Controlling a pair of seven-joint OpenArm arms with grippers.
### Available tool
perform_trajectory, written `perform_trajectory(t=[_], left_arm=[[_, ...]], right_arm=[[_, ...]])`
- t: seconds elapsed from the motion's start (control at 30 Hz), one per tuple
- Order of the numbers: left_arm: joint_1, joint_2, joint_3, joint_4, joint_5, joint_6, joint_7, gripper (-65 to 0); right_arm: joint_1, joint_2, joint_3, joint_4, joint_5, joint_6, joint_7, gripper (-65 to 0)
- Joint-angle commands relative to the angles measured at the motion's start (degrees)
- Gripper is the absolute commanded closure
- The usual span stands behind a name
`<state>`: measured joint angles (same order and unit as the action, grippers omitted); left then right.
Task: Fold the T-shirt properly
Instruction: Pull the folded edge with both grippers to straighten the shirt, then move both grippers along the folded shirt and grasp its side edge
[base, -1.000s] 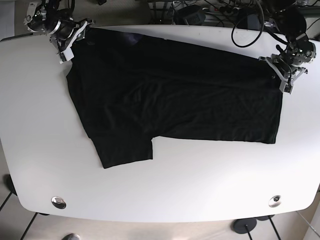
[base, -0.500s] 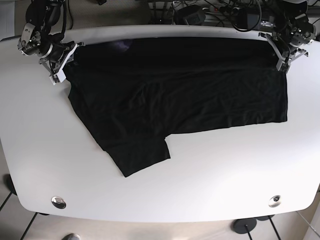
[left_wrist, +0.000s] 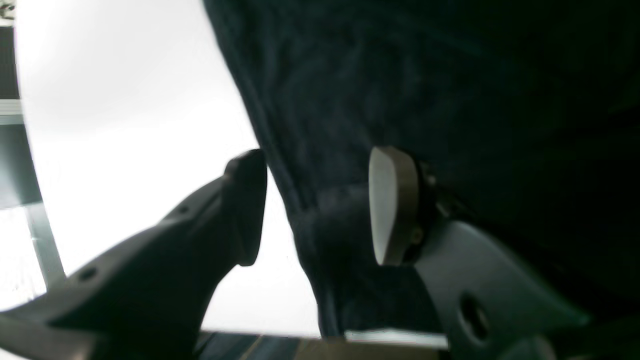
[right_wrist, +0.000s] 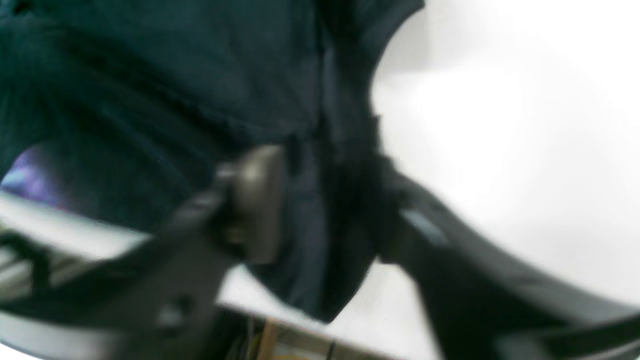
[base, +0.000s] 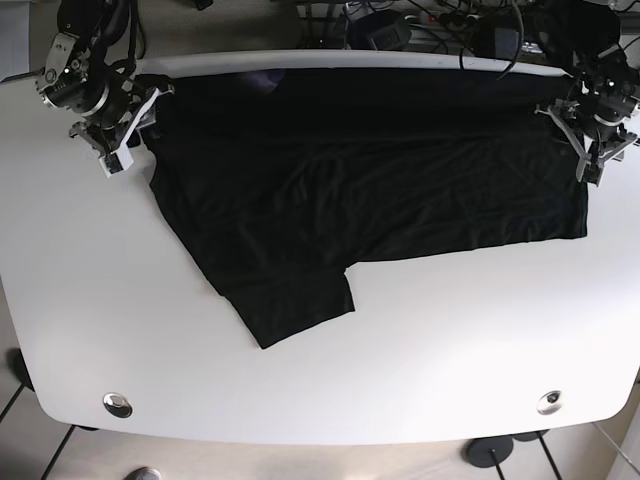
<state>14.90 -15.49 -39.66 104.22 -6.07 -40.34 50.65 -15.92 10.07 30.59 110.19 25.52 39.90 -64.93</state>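
Note:
The black T-shirt (base: 360, 180) lies spread across the white table (base: 400, 370), its top edge along the far edge and one sleeve (base: 300, 305) pointing to the front. My left gripper (base: 592, 160) is at the shirt's right corner. In the left wrist view its jaws (left_wrist: 317, 205) stand apart, with the shirt's hem (left_wrist: 320, 235) loose between them. My right gripper (base: 120, 150) is at the shirt's left corner. The right wrist view is blurred, and there the gripper's (right_wrist: 325, 200) jaws are apart with fabric (right_wrist: 250, 75) between them.
Cables and equipment (base: 420, 25) crowd the space behind the far table edge. Two round metal fittings (base: 117, 404) (base: 549, 402) sit near the front corners. A purple patch (base: 262, 78) shows at the shirt's far edge.
The shirt has been pulled straight and has turned, its right end going toward the back and its left end toward the front. The left gripper moved up at the far edge. Both arms stayed at the shirt's corners.

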Motion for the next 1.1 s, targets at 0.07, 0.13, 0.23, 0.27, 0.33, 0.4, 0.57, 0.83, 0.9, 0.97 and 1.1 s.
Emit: perform_trajectory(t=[0.07,0.13,0.23,0.27,0.33,0.4,0.57,0.83,0.9,0.97,1.1], left_arm=[[-5.8,-0.2,0.1,1.0,-0.5,0.3,-1.5,-30.7],[-9.9,0.2,1.7,0.0,0.7,0.3,-1.6,-30.6],[-15.8,0.3,6.3,-3.9,5.6,0.3,-1.8,-30.6],[-17.3,0.4,7.3,-4.8,7.3,0.3,-1.8,-30.6],[-19.3,0.8,8.9,-6.2,9.4,0.3,-1.8,-30.6],[-20.8,2.2,8.5,-6.4,9.5,0.3,-1.8,-30.6],[-21.8,2.4,8.5,-7.9,9.5,0.3,-1.9,-30.6],[-21.4,2.3,8.3,-9.7,9.3,0.3,-6.7,-30.6],[-21.4,2.3,8.2,-9.9,9.4,0.3,-6.7,-30.6],[-21.4,2.3,8.2,-9.9,9.4,0.3,-6.7,-30.6],[-21.4,2.3,8.4,-9.9,9.4,0.3,-6.7,-30.6]], right_arm=[[6.6,0.8,-0.1,-2.5,1.4,0.1,2.4,-51.8],[11.0,0.8,-0.8,-6.1,1.4,0.1,4.3,-54.2],[18.6,1.4,-5.9,-12.8,1.4,0.1,7.9,-54.2],[20.6,2.1,-7.4,-15.0,1.4,0.1,9.3,-54.2],[25.9,3.9,-12.0,-22.4,1.4,0.1,12.9,-54.2],[31.8,5.5,-17.0,-31.7,1.4,-0.12,16.6,-54.2],[41.0,7.3,-28.1,-51.5,1.4,-0.21,28.8,-48.8],[43.8,6.9,-38.7,-65.0,1.4,-0.65,42.5,-48.2],[43.1,6.9,-38.7,-64.9,1.5,-1.88,43.4,-48.2],[43.2,6.9,-38.7,-64.9,1.6,-2.58,43.6,-48.2],[43.3,7.3,-38.6,-61.8,1.6,-3.02,43.5,-48.2]])
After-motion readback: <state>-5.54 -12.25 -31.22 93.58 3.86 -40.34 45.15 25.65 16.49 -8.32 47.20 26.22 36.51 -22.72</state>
